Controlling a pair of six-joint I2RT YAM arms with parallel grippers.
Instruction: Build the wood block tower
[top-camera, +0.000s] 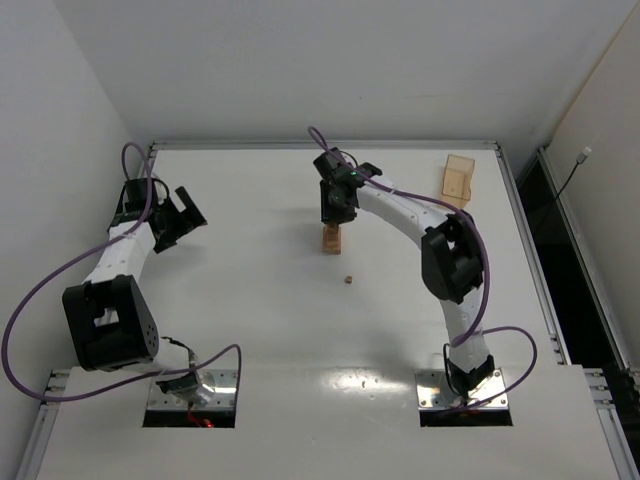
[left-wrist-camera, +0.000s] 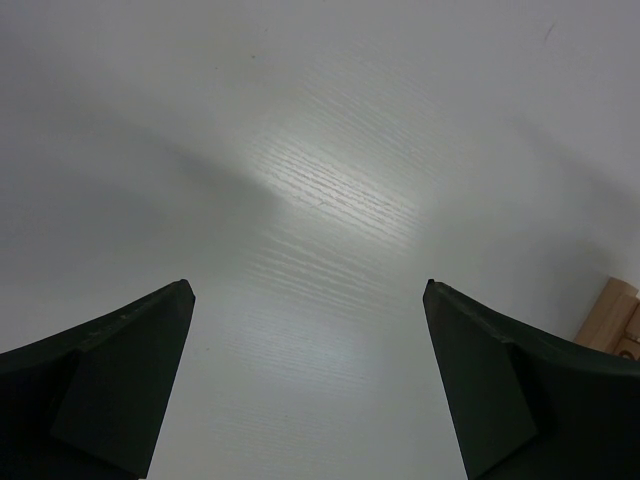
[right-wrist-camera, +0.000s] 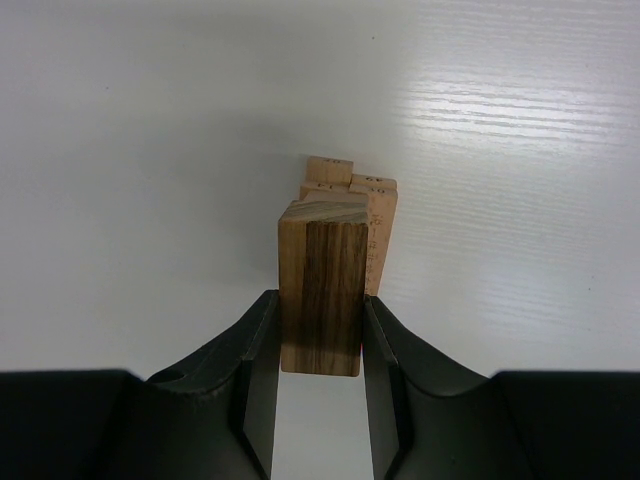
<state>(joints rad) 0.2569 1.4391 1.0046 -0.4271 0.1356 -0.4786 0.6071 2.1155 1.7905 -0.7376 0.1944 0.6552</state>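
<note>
The tower (top-camera: 330, 240) is a narrow stack of light-brown wood blocks near the middle of the table. My right gripper (top-camera: 336, 212) hangs right over it. In the right wrist view this gripper (right-wrist-camera: 320, 297) is shut on a darker, grained wood block (right-wrist-camera: 320, 255), one finger pressed on each side. The stack's pale blocks (right-wrist-camera: 352, 190) show just beyond the held block; whether they touch it I cannot tell. A tiny wood bit (top-camera: 348, 280) lies on the table in front of the tower. My left gripper (top-camera: 186, 214) is far to the left, open (left-wrist-camera: 310, 290) over bare table.
A translucent amber box (top-camera: 457, 178) sits at the back right near the table's rail. A pale wooden piece (left-wrist-camera: 612, 315) shows at the right edge of the left wrist view. Purple cables loop around both arms.
</note>
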